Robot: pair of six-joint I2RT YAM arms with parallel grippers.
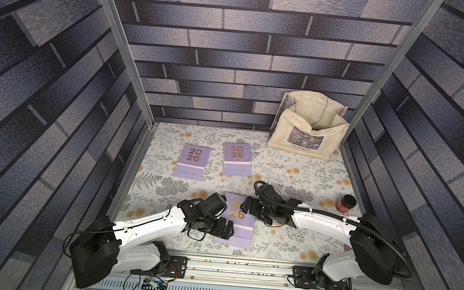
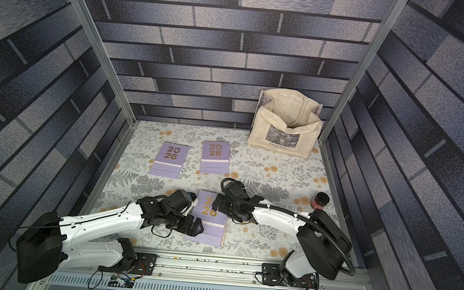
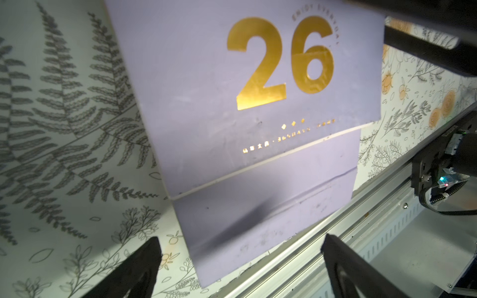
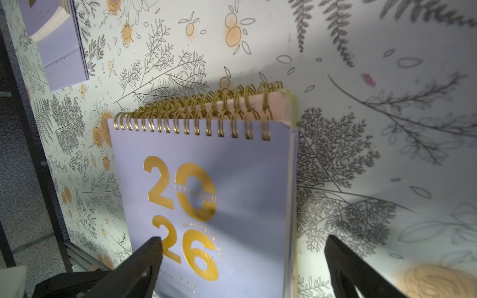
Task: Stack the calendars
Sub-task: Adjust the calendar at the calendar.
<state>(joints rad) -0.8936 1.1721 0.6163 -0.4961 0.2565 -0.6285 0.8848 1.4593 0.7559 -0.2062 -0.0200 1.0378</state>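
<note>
The far-left calendar (image 1: 192,162) and its neighbour calendar (image 1: 236,159) lie apart on the worktop (image 1: 293,185), not yet stacked. Nearer, the left hand (image 3: 241,242), spread wide and empty, hovers over a stack (image 1: 239,226) seemingly three deep. The right hand (image 4: 244,240) is likewise spread and empty.

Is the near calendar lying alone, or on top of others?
On top of others: in the right wrist view, a peach calendar and a yellow-green edge show beneath the near calendar.
</note>
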